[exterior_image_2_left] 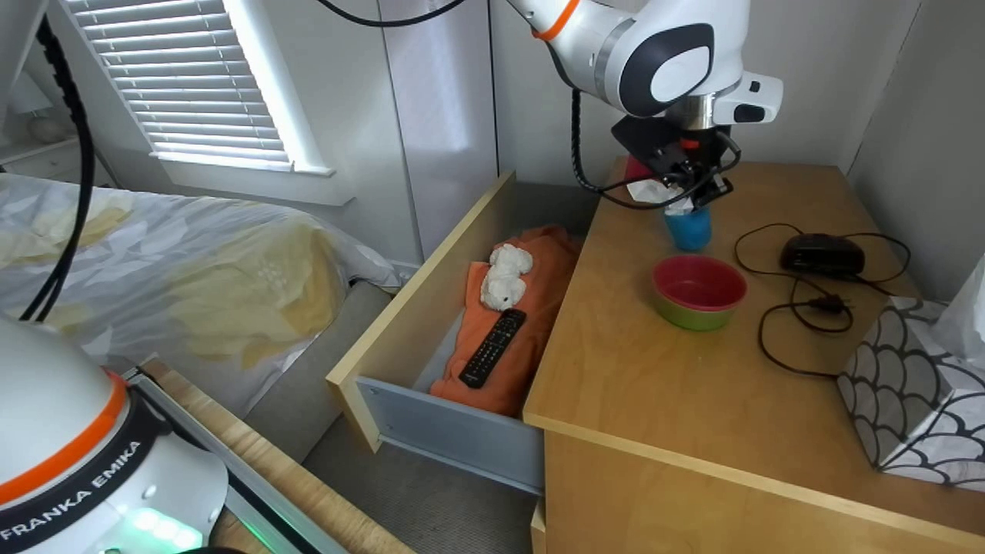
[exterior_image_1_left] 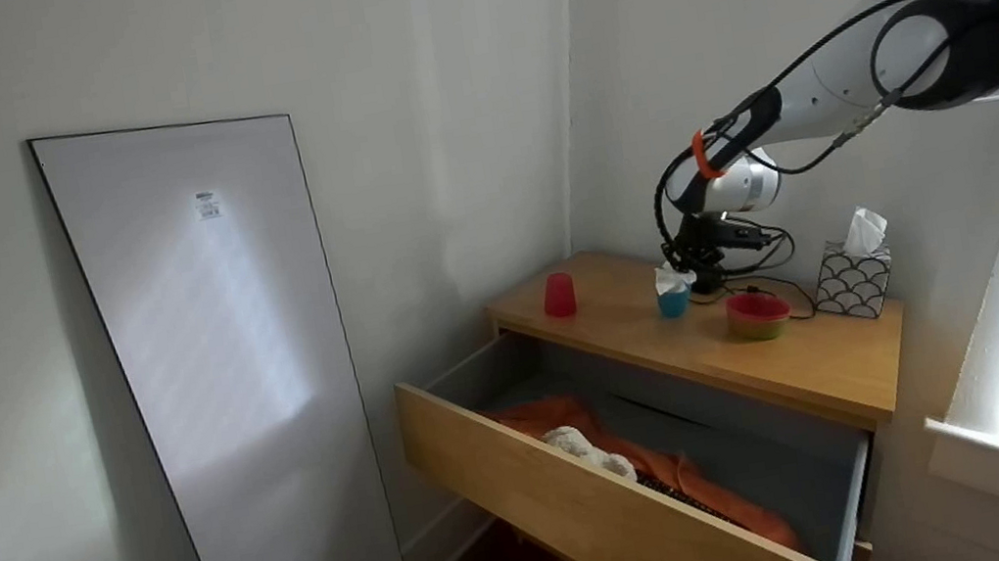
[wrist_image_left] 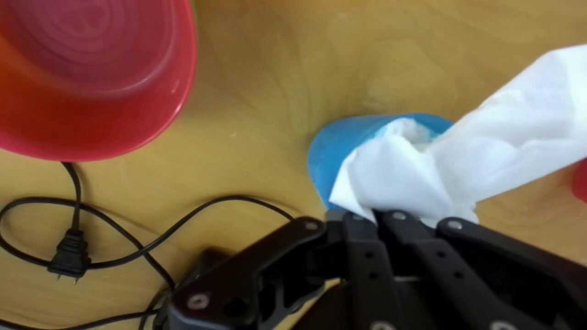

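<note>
My gripper (wrist_image_left: 380, 220) points down over the wooden dresser top, its fingers close together on a white tissue (wrist_image_left: 408, 174). The tissue spreads out past the fingertips, and part of it lies in the mouth of a blue cup (wrist_image_left: 330, 151). The cup and tissue also show in both exterior views, with the cup (exterior_image_1_left: 674, 305) (exterior_image_2_left: 689, 232) standing on the dresser right under the gripper (exterior_image_2_left: 704, 196). The tissue covers much of the cup's opening. A bowl, red inside and green outside (wrist_image_left: 105, 110) (exterior_image_2_left: 696, 318), stands beside the cup. A red cup (exterior_image_1_left: 559, 295) stands farther along the dresser.
The dresser's top drawer (exterior_image_2_left: 454, 438) is pulled out. It holds an orange cloth (exterior_image_2_left: 550, 269), a white plush toy (exterior_image_2_left: 504, 281) and a black remote (exterior_image_2_left: 492, 348). A black device (exterior_image_2_left: 822, 255) with loose cables and a patterned tissue box (exterior_image_1_left: 854, 279) stand on the dresser.
</note>
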You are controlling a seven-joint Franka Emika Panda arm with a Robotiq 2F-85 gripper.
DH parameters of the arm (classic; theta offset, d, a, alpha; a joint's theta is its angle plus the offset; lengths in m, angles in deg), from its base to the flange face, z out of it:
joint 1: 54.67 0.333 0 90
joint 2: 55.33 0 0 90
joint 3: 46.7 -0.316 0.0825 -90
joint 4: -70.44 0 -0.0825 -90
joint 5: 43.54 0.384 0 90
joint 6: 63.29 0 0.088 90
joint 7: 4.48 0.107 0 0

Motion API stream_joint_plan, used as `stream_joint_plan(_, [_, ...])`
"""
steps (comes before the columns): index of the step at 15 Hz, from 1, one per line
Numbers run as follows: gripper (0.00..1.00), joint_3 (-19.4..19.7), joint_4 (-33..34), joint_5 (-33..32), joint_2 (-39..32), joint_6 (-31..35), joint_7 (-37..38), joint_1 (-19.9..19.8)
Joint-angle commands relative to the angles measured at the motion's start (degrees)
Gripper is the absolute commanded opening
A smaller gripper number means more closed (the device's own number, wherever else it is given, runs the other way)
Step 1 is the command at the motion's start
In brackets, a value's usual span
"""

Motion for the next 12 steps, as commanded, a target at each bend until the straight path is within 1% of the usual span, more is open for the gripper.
stream_joint_plan(1, [0.01,-0.42,3.01,1.41,-2.50,-2.88,-1.83,-1.62])
stream_joint_plan(8, [0.01,-0.19,7.66,0.76,-5.71,-6.63,-3.05,-2.99])
stream_joint_plan(12, [0.01,0.19,10.63,-0.44,-7.03,-9.05,-3.75,-2.08])
